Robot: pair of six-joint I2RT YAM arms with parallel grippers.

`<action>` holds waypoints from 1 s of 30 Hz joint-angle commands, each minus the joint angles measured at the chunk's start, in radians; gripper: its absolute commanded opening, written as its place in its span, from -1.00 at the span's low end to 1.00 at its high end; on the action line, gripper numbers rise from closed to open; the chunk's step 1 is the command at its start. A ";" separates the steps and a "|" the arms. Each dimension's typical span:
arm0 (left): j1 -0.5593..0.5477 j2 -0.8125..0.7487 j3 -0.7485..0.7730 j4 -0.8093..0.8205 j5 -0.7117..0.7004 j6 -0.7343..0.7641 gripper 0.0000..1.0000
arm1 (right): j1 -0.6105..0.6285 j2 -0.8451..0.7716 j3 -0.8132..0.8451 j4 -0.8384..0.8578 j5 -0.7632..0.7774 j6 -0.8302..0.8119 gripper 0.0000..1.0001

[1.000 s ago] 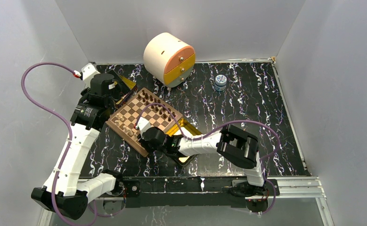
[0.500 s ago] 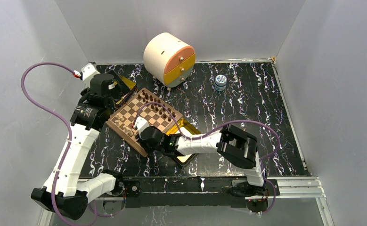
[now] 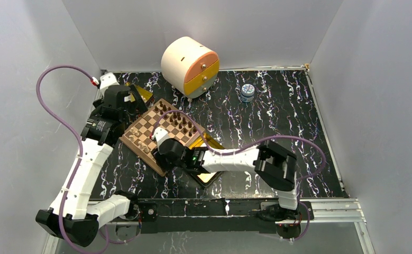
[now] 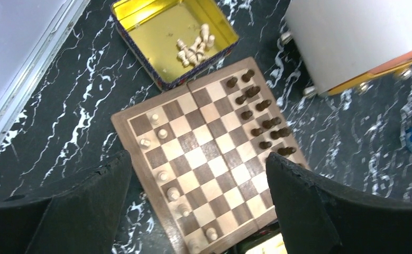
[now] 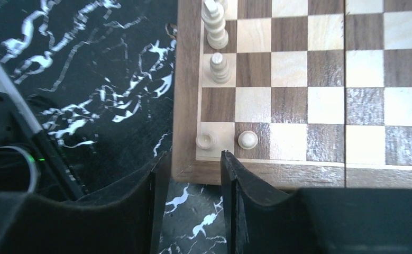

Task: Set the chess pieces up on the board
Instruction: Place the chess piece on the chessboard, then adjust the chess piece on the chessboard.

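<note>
The board (image 4: 209, 153) lies tilted under my left gripper (image 4: 198, 159), which hangs high above it, open and empty. Dark chess pieces (image 4: 256, 114) stand in two rows along its far right side. Light ones (image 4: 164, 159) dot its left edge. My right gripper (image 5: 192, 161) is open over the board's near corner (image 3: 160, 168), its fingers (image 5: 226, 164) straddling the rim with nothing between them. A light piece (image 5: 205, 141) stands on the corner square just beyond the fingertips, and another (image 5: 248, 138) stands beside it. Two taller light pieces (image 5: 220, 69) stand further along that edge.
A gold tin (image 4: 172, 37) holding several loose light pieces sits beyond the board's far corner. A second gold tin (image 3: 210, 161) lies under my right arm. A round cream cabinet (image 3: 189, 66) with orange drawers and a small jar (image 3: 247, 92) stand at the back.
My right gripper has opened and let go of the light piece on the corner square. My left gripper has shifted a little towards the board.
</note>
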 commanded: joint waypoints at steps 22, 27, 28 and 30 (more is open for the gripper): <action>-0.004 0.216 -0.193 0.015 0.516 0.443 -0.49 | 0.010 -0.741 -0.420 -0.004 0.041 0.095 0.00; -0.012 0.255 -0.232 0.049 0.520 0.443 -0.76 | 0.010 -0.805 -0.438 -0.017 0.081 0.062 -0.04; -0.016 0.265 -0.236 0.052 0.542 0.440 -0.82 | 0.011 -0.815 -0.441 -0.016 0.087 0.057 -0.04; -0.028 0.282 -0.249 0.054 0.550 0.438 -0.89 | 0.010 -0.828 -0.446 -0.017 0.099 0.046 -0.05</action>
